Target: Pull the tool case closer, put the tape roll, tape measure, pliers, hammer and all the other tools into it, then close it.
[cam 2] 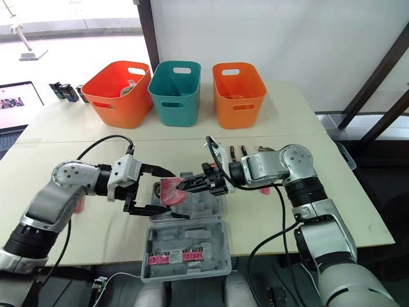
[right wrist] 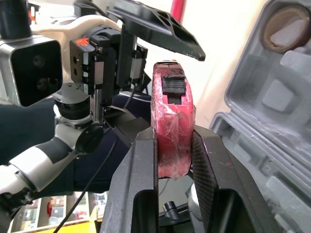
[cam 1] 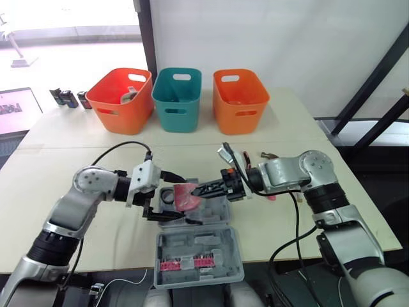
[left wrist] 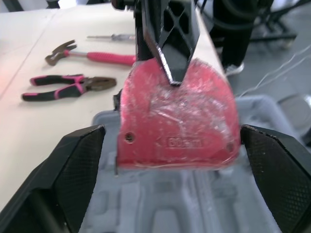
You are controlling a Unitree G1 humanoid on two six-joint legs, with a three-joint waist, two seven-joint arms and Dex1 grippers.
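The grey tool case (cam 1: pixel 234 247) lies open at the table's front edge, lid toward me. My right gripper (cam 1: pixel 199 190) is shut on the red tape measure (cam 1: pixel 187 196) and holds it just above the case's tray (left wrist: pixel 160 204). My left gripper (cam 1: pixel 185 201) is open, one finger on each side of the tape measure without touching it. A tape roll (right wrist: pixel 284 22) sits in a round pocket of the case. The pliers (left wrist: pixel 68 86), the pink-handled hammer (left wrist: pixel 87 56) and a screwdriver (left wrist: pixel 112 37) lie on the table beyond the case, near my right arm.
Three bins stand at the back of the table: orange (cam 1: pixel 121 99), teal (cam 1: pixel 177 99) and orange (cam 1: pixel 239 101). Small black objects (cam 1: pixel 67 97) sit at the far left. Pink bits (cam 1: pixel 185 262) are stored in the case lid.
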